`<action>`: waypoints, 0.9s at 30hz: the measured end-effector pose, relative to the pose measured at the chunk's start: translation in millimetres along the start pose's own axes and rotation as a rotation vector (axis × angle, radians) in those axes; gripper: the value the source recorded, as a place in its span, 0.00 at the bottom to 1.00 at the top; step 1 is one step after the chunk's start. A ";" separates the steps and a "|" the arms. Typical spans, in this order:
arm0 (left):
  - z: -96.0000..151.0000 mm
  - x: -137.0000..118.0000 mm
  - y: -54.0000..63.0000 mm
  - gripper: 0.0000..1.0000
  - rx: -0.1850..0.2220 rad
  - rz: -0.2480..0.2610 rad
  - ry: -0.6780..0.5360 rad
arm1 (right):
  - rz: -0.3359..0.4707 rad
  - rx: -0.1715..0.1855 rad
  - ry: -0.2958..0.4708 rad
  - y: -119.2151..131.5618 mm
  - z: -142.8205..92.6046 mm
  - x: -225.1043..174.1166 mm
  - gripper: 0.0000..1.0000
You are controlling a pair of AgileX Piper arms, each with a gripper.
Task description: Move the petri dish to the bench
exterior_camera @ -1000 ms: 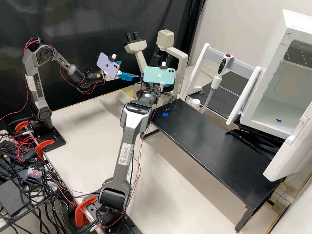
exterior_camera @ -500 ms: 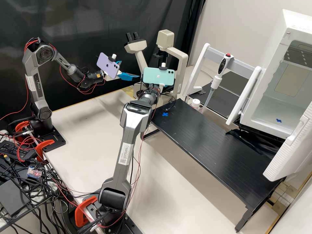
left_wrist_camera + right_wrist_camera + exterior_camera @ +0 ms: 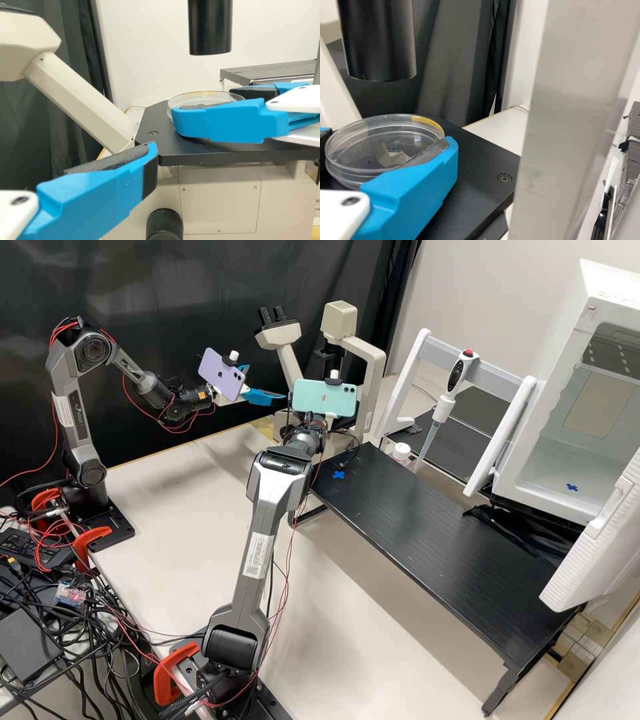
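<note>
In the high view my left gripper (image 3: 265,385) stands open beside the microscope, and my right gripper (image 3: 331,417) is at the microscope, largely behind the teal phone. The clear, round petri dish (image 3: 200,96) rests level on the black stage (image 3: 152,126) in the left wrist view; my left gripper (image 3: 150,162) is apart from it. The right wrist view shows my right gripper (image 3: 390,135) closed, its fingers on opposite sides of the dish (image 3: 390,132). Whether they touch its rim I cannot tell.
Above the dish hangs the microscope's black tube (image 3: 377,40). The black bench (image 3: 427,533) bears a blue cross mark (image 3: 339,475) near its far end. Behind it stand a white rack with a pipette (image 3: 443,400), a small white bottle (image 3: 401,452) and an open white cabinet (image 3: 560,473).
The teal phone on my right wrist has shifted slightly leftward and down in the high view. My left arm has kept its place.
</note>
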 end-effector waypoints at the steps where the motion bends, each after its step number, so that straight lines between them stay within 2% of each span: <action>1: 0.0 0.0 0.0 1.00 0.000 0.000 0.000 | -0.001 -0.003 0.001 -0.1 -0.1 0.0 0.00; 5: 0.0 0.0 0.0 1.00 0.000 0.000 0.000 | -0.006 0.009 0.005 -4.0 2.6 -0.5 0.00; 12: 0.0 0.0 0.0 1.00 0.000 0.000 0.000 | 0.017 0.001 0.016 -5.3 3.1 -23.8 0.00; 15: 0.0 0.0 0.0 1.00 0.000 0.000 0.000 | 0.063 -0.029 0.036 -0.6 -4.3 -48.1 0.00; 20: 0.0 0.0 0.0 1.00 0.000 0.000 0.000 | 0.085 -0.106 0.049 -4.5 -7.5 -83.8 0.00; 22: 0.0 0.0 0.0 1.00 0.000 0.000 0.000 | 0.097 -0.124 0.058 -7.1 -6.3 -98.5 0.00; 27: 0.0 0.0 0.0 1.00 0.000 0.000 0.000 | 0.136 -0.097 0.066 -12.4 0.4 -129.8 0.00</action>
